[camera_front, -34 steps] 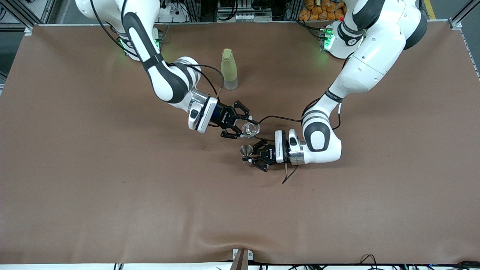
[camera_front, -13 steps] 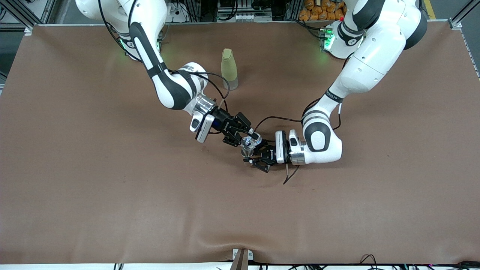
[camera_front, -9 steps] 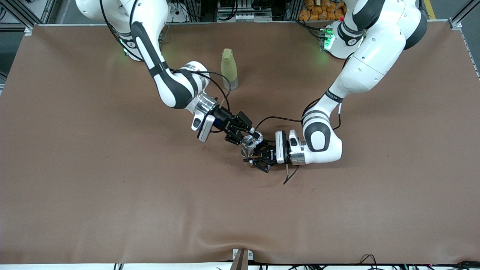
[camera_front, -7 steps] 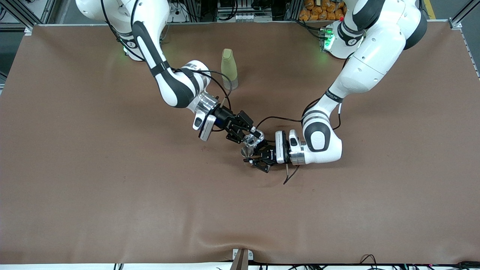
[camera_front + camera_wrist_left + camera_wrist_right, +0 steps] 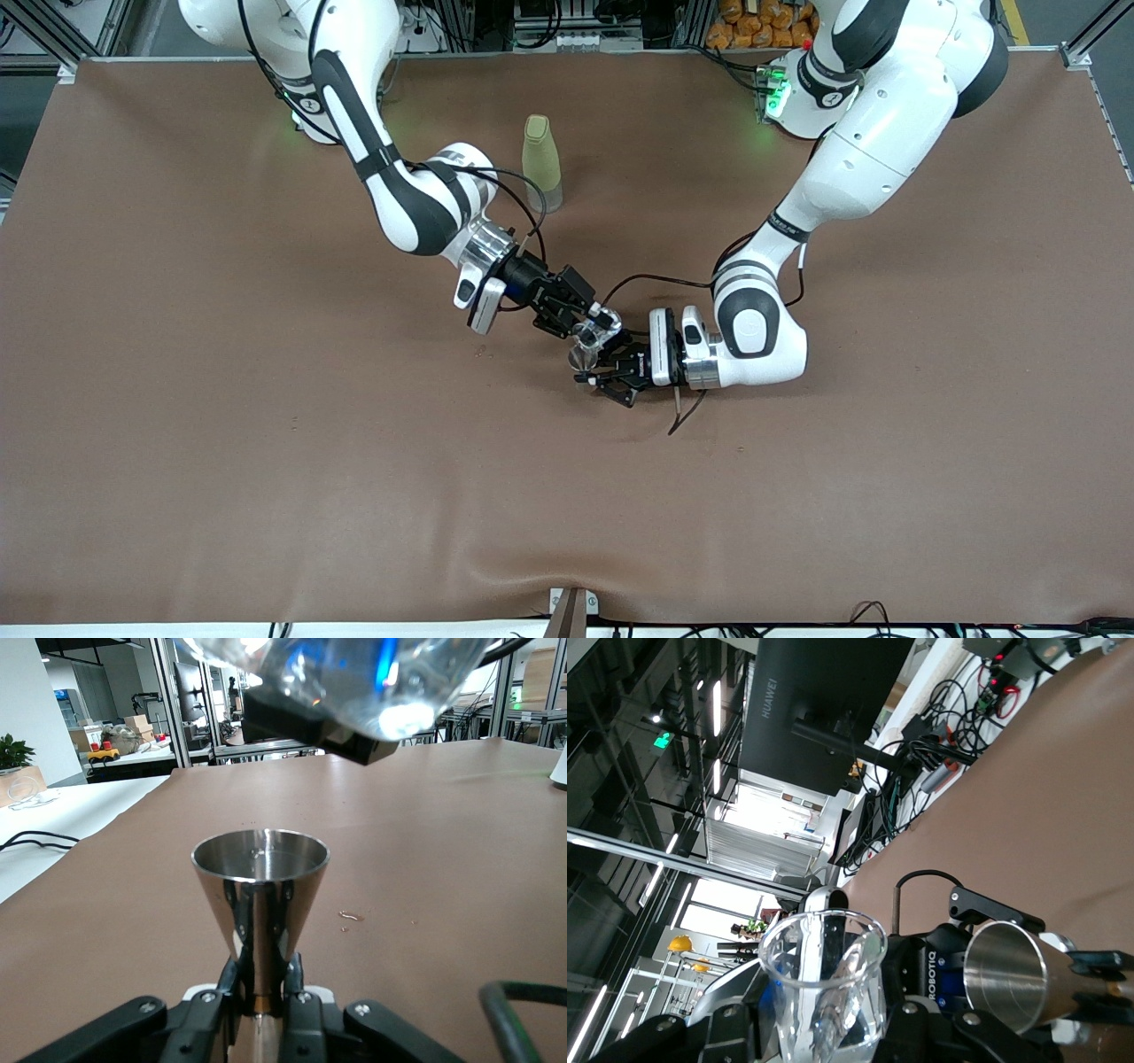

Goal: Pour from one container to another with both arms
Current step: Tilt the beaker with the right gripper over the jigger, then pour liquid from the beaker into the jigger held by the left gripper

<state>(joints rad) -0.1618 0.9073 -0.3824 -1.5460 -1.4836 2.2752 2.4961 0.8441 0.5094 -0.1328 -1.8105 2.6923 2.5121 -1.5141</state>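
Right hand (image 5: 592,322) clamps the seemingly tipped glass cup (image 5: 595,329) above the jigger (image 5: 580,358), clamped in the left hand (image 5: 592,369).

Glass cup (image 5: 822,988) above jigger (image 5: 1010,977) — rims apart.

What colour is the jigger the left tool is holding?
Shiny silver metal jigger, clearest in the left wrist view, clamped at its waist by the left tool.

One glass cup (image 5: 595,331); one jigger (image 5: 581,358); one bottle (image 5: 541,163); two arms (image 5: 399,190)
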